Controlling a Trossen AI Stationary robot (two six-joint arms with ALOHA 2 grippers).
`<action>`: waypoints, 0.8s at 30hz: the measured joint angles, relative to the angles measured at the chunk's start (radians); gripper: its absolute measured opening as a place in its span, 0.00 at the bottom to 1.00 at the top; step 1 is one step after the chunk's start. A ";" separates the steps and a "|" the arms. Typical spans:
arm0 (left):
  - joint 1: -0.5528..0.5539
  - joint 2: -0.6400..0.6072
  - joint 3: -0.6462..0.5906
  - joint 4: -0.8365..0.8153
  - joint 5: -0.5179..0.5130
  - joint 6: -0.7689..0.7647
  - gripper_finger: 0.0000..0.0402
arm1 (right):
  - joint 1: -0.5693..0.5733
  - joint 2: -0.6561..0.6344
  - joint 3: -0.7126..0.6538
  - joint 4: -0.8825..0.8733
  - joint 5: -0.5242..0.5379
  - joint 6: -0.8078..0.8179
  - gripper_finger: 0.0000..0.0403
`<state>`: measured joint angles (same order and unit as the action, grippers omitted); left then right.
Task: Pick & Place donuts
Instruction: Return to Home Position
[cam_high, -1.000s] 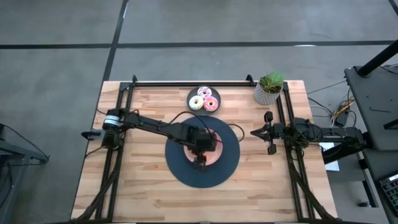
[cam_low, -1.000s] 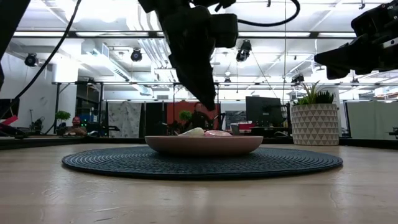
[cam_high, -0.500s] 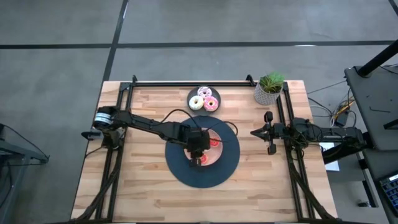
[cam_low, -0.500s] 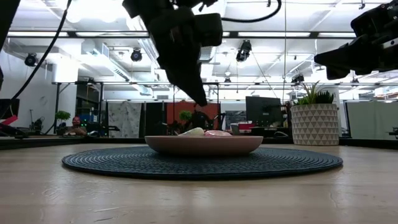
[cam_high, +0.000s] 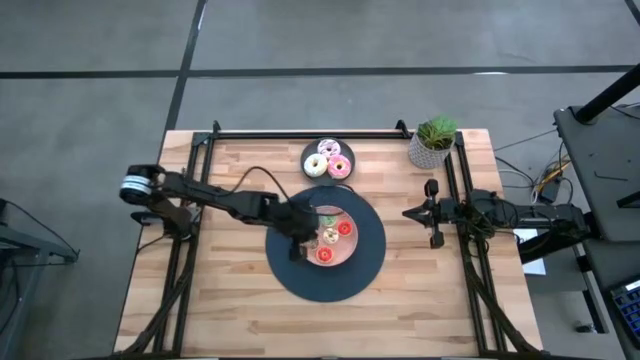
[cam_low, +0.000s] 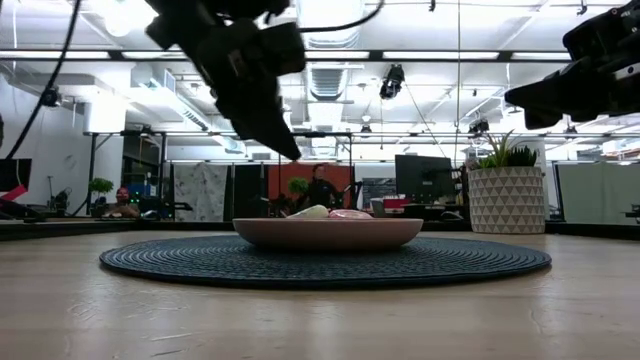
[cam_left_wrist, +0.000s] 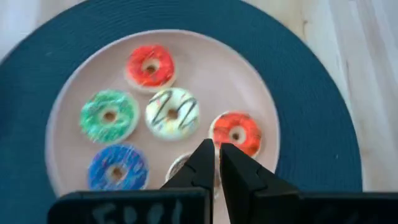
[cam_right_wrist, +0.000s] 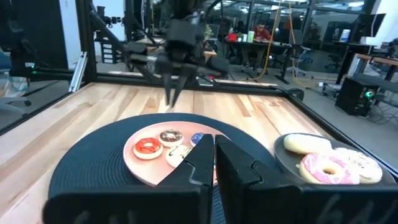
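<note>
Since what remains is the retreat to home, note the spacing first. The left claw (cam_left_wrist: 217, 147) hangs closed and empty over the left rim of the pink plate (cam_left_wrist: 211, 74). The small donuts (cam_left_wrist: 172, 111) lie just right of it and lower: two red, one green, one blue, one white-drizzled, a sixth half hidden. The far dark grey plate (cam_high: 305, 158) holds three larger donuts (cam_high: 316, 166). The right claw (cam_right_wrist: 214, 142), closed and empty, waits at the worktop's (cam_high: 220, 300) right. You'd likely draw leftward, away from the plate.
</note>
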<state>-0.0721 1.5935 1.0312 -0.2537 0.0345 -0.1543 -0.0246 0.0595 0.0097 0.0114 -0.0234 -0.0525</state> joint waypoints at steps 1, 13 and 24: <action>0.007 -0.024 -0.023 0.007 -0.002 0.000 0.00 | 0.000 0.001 0.000 0.001 0.000 0.000 0.02; 0.076 -0.368 -0.294 0.072 -0.026 0.058 0.00 | 0.000 0.003 0.000 0.000 0.000 0.000 0.02; 0.080 -0.605 -0.462 0.112 -0.028 0.070 0.00 | 0.000 0.002 0.000 0.000 0.000 0.000 0.02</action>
<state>0.0078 0.9887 0.5696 -0.1420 0.0060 -0.0845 -0.0246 0.0612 0.0097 0.0113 -0.0236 -0.0525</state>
